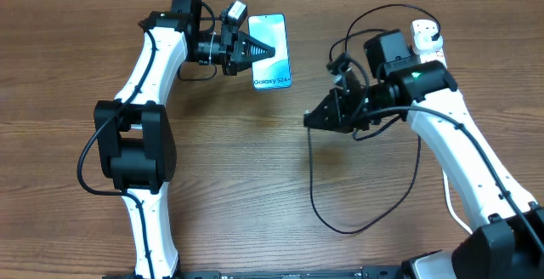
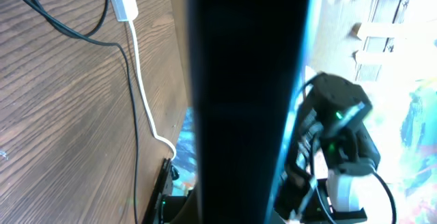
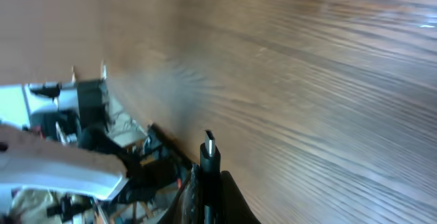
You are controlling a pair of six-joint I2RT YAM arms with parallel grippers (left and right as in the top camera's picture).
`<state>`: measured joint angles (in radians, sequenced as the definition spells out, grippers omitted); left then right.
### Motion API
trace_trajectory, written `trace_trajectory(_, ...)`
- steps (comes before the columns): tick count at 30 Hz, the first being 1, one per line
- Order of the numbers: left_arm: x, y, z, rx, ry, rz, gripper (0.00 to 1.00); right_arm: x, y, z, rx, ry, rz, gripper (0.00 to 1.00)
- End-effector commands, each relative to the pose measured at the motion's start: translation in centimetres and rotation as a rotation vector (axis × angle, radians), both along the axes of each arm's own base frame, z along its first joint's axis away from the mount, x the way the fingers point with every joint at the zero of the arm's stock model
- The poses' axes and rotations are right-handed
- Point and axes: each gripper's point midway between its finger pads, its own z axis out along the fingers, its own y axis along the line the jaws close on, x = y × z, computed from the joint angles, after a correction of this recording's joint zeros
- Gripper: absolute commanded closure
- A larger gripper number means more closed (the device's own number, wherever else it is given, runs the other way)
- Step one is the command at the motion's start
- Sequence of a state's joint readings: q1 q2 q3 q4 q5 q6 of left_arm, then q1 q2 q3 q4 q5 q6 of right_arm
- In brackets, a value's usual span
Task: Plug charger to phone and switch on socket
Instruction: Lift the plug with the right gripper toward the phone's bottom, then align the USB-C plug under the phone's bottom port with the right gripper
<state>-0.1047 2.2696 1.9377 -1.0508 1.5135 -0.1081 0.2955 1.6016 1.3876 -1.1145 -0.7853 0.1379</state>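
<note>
The right gripper (image 1: 309,119) was clenched on the charger (image 3: 209,152), whose connector tip poked out ahead of the fingers. Beyond it, the left gripper (image 1: 268,51) grasped the phone (image 1: 272,71), which read "Galaxy S24". Behind the right gripper, past its arm, the socket (image 1: 425,34) lay on the table (image 1: 255,185).

Wooden table (image 1: 255,185) — charger (image 1: 312,177) loop and white socket (image 1: 423,31) on it.

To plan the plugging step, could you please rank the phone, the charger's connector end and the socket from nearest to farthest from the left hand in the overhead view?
1. phone, gripped by the left hand itself, upper middle.
2. charger connector end, held in the right hand, centre-right.
3. socket, far right near the top edge.
</note>
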Motion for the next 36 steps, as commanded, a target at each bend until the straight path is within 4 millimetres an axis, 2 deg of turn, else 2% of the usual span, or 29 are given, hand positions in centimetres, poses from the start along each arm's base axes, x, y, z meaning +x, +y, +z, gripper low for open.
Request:
trace_trajectory(1, -0.1, -0.3, 0.5, -0.006, 0.014, -0.007, 0.96, -0.7, 1.6, 2.2, 0.034, -0.082, 0.055, 0.96)
trace_trajectory(8, -0.2, -0.6, -0.1, 0.034, 0.009, -0.007, 0.96, -0.4, 3.1, 0.5, -0.139, -0.147, 0.014, 0.96)
trace_trajectory(14, -0.3, -0.9, -0.4, 0.049, 0.009, -0.010, 0.96, 0.2, 4.4, 1.8, -0.097, -0.198, -0.004, 0.96)
trace_trajectory(19, -0.7, -1.0, 1.6, -0.072, -0.031, -0.038, 0.96, 1.4, 3.5, 2.1, -0.075, -0.177, -0.065, 0.96)
trace_trajectory(27, -1.0, -1.2, 1.6, -0.070, -0.012, -0.042, 0.96, 1.7, 3.2, 3.3, 0.025, -0.146, -0.063, 0.96)
trace_trajectory(32, -1.4, -1.7, 1.6, -0.068, 0.005, -0.053, 0.96, 1.3, 4.0, 4.4, 0.096, -0.156, -0.014, 0.96)
trace_trajectory(36, -1.6, -2.1, 1.6, -0.068, 0.005, -0.062, 0.96, 1.1, 4.1, 4.0, 0.093, -0.146, -0.011, 0.96)
